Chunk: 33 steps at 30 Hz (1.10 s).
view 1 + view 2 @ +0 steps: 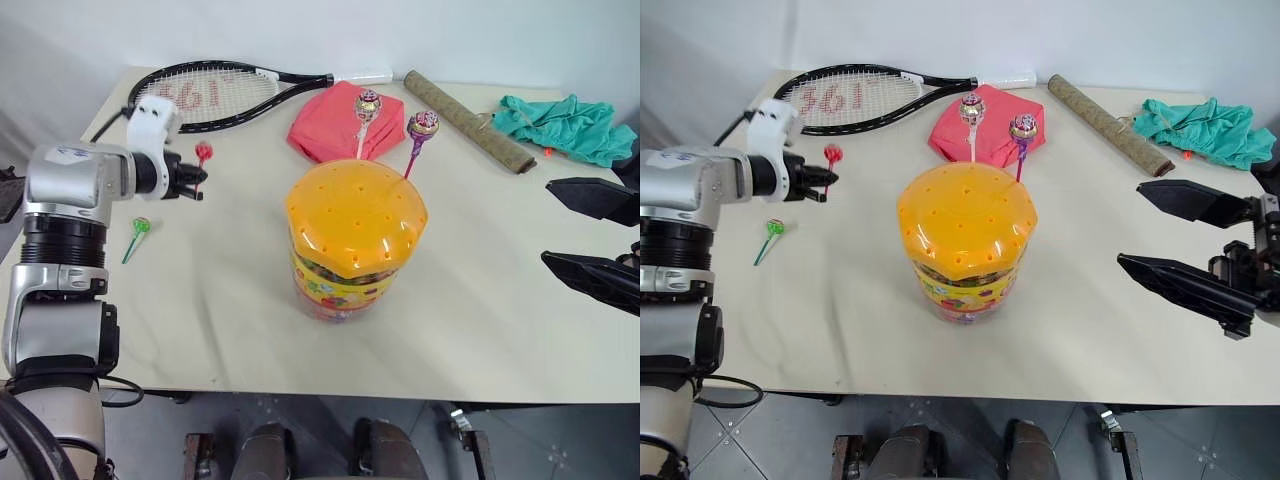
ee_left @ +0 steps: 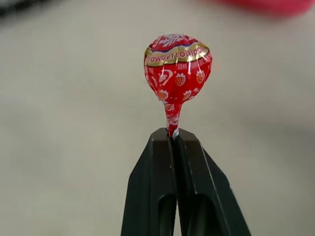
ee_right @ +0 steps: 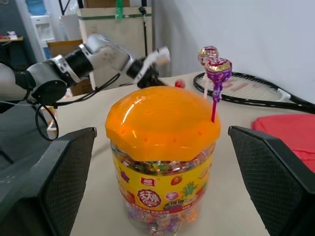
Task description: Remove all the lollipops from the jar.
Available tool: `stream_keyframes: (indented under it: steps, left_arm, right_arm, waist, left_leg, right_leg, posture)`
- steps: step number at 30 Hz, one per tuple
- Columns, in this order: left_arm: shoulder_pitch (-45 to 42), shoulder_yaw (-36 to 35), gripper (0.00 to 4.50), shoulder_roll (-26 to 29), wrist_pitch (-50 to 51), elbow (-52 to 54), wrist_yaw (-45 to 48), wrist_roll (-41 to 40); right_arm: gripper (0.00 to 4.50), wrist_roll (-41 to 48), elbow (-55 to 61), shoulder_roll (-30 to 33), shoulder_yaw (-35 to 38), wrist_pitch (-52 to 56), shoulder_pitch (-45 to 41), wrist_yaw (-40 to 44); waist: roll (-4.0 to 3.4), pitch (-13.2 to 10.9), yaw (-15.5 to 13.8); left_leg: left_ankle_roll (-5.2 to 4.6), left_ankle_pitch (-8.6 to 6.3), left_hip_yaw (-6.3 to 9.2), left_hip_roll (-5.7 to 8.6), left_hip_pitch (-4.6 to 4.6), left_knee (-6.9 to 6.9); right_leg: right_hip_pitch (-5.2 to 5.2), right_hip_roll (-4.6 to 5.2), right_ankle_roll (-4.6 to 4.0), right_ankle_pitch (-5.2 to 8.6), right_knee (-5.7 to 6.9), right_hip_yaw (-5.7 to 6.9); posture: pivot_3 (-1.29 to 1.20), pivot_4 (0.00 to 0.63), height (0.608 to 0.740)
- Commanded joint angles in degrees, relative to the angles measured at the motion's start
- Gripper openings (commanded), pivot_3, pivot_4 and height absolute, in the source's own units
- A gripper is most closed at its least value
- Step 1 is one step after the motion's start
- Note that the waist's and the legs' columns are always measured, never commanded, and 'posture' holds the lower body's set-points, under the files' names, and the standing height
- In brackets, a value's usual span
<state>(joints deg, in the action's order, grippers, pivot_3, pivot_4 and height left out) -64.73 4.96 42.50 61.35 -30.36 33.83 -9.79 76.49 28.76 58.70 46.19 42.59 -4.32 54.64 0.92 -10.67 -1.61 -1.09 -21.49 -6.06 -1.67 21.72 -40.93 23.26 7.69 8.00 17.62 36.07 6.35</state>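
From the left eye view we see a pale beige surface (image 1: 230, 330) whose near edge runs across the lower part of the picture, with open room on both sides of the clear plastic jar with a yellow-red label and orange domed lid dotted with holes (image 1: 355, 225). The jar stands near the middle. Two lollipops rise from holes at the far side of its lid: a pink-and-white lollipop on a white stick (image 1: 367, 106) and a purple lollipop on a purple stick (image 1: 423, 125). A small green lollipop (image 1: 140, 228) lies on the surface near the left edge. Along the far edge lie a black tennis racket (image 1: 215, 92), a folded red cloth (image 1: 335, 125), a brown rolled tube (image 1: 468, 120) and a crumpled teal cloth (image 1: 560, 125).

From the right eye view, our left gripper (image 1: 825, 180) hangs above the surface well left of the jar, its jaws pinched on the stick of a red wrapped lollipop (image 1: 832, 154). Our right gripper (image 1: 1150, 232) stands off the jar's right side with its jaws spread wide, touching nothing.

In the left wrist view the jaws clamp the red lollipop just below its head.

In the right wrist view the wide jaws frame the jar; wrapped sweets show through its wall.
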Motion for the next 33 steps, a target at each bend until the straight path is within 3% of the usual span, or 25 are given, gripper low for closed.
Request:
stream_keyframes:
  steps: [1,8,12,23,30,33]
  left_arm:
    - [0.18,2.17,0.03,0.02,3.47,-2.84,-2.84,3.92]
    - [1.26,6.45,0.03,2.10,9.11,-3.52,0.39,6.17]
    - [0.56,5.24,1.02,2.30,11.83,-3.54,1.06,5.47]
    - [-2.80,6.38,4.48,6.16,13.09,2.68,6.06,5.16]
    - [-6.02,5.91,4.48,8.19,7.12,5.78,12.81,3.45]
    - [-4.89,3.90,4.48,8.74,-0.47,8.06,17.03,1.57]
  right_arm:
    - [4.50,-1.25,-0.67,0.64,-0.78,-1.03,-1.49,-0.69]
    - [4.50,-3.69,-1.51,-0.18,-2.48,-1.48,-2.33,-0.11]
    - [4.50,-3.86,-1.68,0.04,-3.68,-1.48,-3.57,-0.03]
    - [4.50,-6.32,-3.12,0.44,-2.52,-1.24,-3.35,2.32]
    - [4.50,-7.60,-2.80,0.79,1.32,-0.60,-0.50,3.93]
    - [4.50,-8.84,-3.17,0.88,3.94,-0.56,1.37,4.77]
  waist:
    - [0.01,-0.01,0.02]
    - [0.02,-0.01,0.09]
    - [0.02,-0.01,0.09]
    - [0.03,-0.01,0.01]
    - [0.03,-0.02,0.03]
    - [0.03,-0.01,0.04]
  left_leg:
    - [0.00,0.00,0.00,0.00,0.00,0.01]
    - [0.01,0.00,-0.06,-0.01,0.04,-0.01]
    - [0.01,0.00,-0.06,-0.01,0.03,-0.01]
    - [0.01,0.00,-0.06,-0.01,0.06,-0.01]
    - [0.01,0.00,-0.06,-0.01,0.15,-0.04]
    - [0.01,0.00,-0.05,-0.02,0.18,-0.04]
  right_leg:
    - [0.00,0.00,0.00,0.00,0.00,0.00]
    - [0.06,0.00,0.00,0.00,0.02,0.01]
    - [0.06,0.00,0.00,0.00,0.02,0.00]
    - [0.09,0.00,0.00,0.00,0.02,0.00]
    - [0.12,0.01,0.00,0.00,0.01,0.01]
    - [0.18,0.00,0.00,0.00,0.02,0.02]
  posture:
    - [0.00,0.150,0.740]
    - [0.00,0.150,0.740]
    - [0.00,0.150,0.740]
    - [0.00,0.150,0.740]
    - [0.00,0.150,0.740]
    - [0.00,0.150,0.740]
